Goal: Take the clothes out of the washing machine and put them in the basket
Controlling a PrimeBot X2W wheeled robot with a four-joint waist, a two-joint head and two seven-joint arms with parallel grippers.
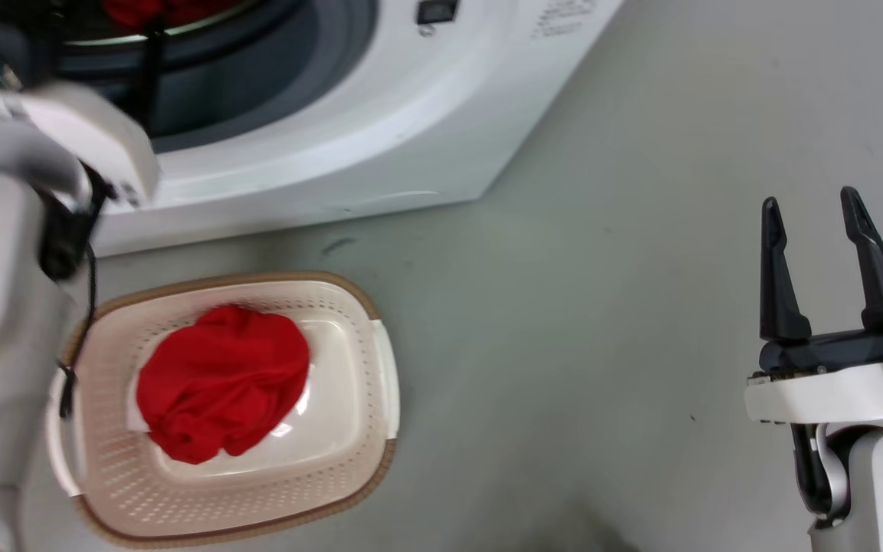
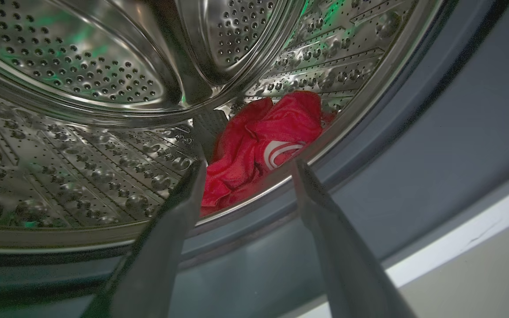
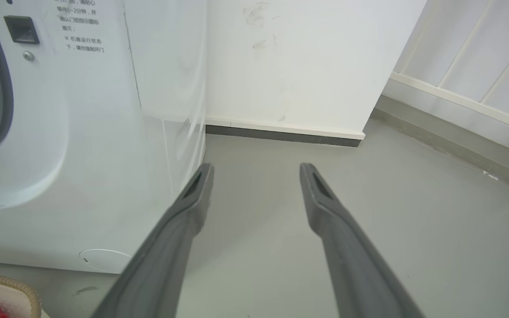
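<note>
One red garment lies bunched in the cream basket on the floor before the white washing machine. A second red garment, with a white logo, rests at the bottom of the steel drum near the grey porthole rim. My left gripper is open at the drum's mouth, its fingertips just short of that garment with nothing between them. My left arm reaches up into the porthole. At the lower right, my right gripper stands open and empty over bare floor, well away from the basket.
The grey floor spreads to the right of the basket and washer. A white wall with a dark skirting stands beyond the washer's side. The basket's brown rim shows at the lower left of the right wrist view.
</note>
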